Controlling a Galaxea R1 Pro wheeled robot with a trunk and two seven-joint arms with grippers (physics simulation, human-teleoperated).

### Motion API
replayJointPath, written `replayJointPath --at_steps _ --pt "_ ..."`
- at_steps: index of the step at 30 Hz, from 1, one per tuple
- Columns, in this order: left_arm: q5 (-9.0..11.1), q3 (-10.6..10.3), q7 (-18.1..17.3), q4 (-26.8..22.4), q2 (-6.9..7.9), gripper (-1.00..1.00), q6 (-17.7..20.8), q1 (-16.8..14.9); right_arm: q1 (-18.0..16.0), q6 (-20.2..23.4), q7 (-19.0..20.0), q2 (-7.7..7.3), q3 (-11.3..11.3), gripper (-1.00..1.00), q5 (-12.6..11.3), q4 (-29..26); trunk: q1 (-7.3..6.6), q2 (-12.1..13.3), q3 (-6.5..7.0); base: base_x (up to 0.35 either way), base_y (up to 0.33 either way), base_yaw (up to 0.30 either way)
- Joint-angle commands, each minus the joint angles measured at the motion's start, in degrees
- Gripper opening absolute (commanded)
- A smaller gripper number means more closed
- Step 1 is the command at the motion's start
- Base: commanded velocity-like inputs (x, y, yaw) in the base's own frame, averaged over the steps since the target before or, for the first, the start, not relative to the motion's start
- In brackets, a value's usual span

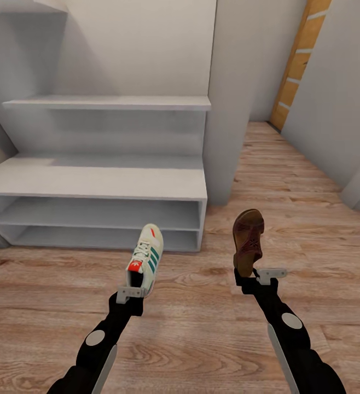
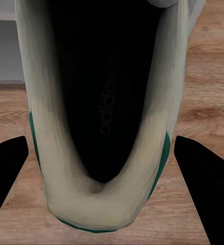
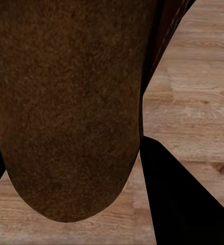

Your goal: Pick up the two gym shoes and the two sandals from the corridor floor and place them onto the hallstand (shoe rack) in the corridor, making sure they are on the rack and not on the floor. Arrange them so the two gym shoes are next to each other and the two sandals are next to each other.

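Note:
My left gripper [image 1: 131, 293] is shut on the heel of a white gym shoe [image 1: 146, 257] with green stripes and a red tongue patch, held above the corridor floor [image 1: 191, 328] with its toe pointing at the hallstand [image 1: 98, 183]. The left wrist view looks into the gym shoe's dark opening [image 2: 104, 102], with black fingers [image 2: 7, 173] at either side. My right gripper [image 1: 256, 276] is shut on the heel of a dark-brown sandal [image 1: 249, 238], toe up and forward. The sandal's brown sole [image 3: 66, 102] looms large in the right wrist view. The hallstand stands just ahead, left of centre.
The hallstand has a flat top and two open shelf levels [image 1: 98, 216], with a higher shelf [image 1: 109, 103] behind. A white wall column [image 1: 229, 109] stands at its right end. The wood floor runs on to the right toward an orange door frame [image 1: 297, 60].

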Motion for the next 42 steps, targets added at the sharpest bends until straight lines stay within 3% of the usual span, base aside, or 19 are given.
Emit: replayJointPath --at_steps 1,42 --pt "0.0 0.0 0.0 0.0 0.00 -1.00 0.0 0.0 0.0 0.0 -0.1 0.00 0.0 -1.00 -0.2 0.0 0.23 -0.4 -0.18 0.000 0.000 0.000" --pt "0.1 0.1 -0.1 0.0 0.00 -1.00 0.0 0.0 0.0 0.0 -0.1 0.00 -0.1 -1.00 -0.2 0.0 9.23 -16.9 -7.55 0.000 0.000 0.000"
